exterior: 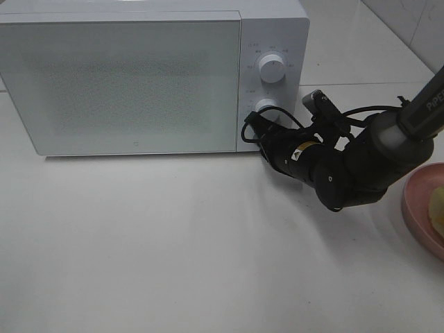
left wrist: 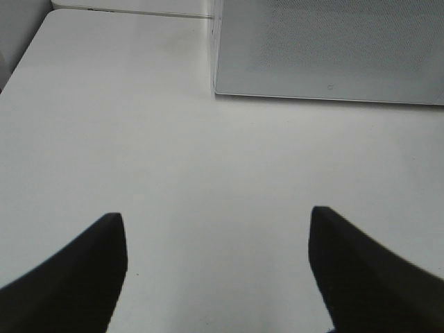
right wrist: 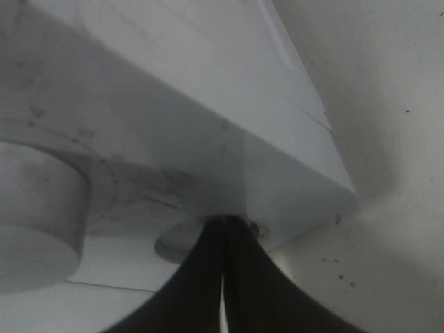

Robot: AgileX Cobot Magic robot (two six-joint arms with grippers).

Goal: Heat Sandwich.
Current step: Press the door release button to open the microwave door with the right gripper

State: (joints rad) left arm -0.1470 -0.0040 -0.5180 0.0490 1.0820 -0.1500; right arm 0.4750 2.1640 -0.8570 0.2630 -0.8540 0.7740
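The microwave (exterior: 125, 76) stands at the back of the table (exterior: 173, 263), the sandwich (exterior: 438, 207) on a plate (exterior: 416, 208) to its right.

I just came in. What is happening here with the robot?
The right gripper, shut, has its tips at the control panel of the white microwave, near the lower knob. The door is closed. The sandwich lies on the pink plate at the right. The left gripper hangs open above the table.

looks like a kitchen corner set up as a robot test bench: white microwave (exterior: 125, 76) with two dials (exterior: 269, 67) on a plain white counter (exterior: 173, 250), plain white surfaces (exterior: 411, 21) behind, sandwich (exterior: 438, 208) on a pink plate (exterior: 416, 201) at the edge, black robot arm (exterior: 361, 163) over the counter.
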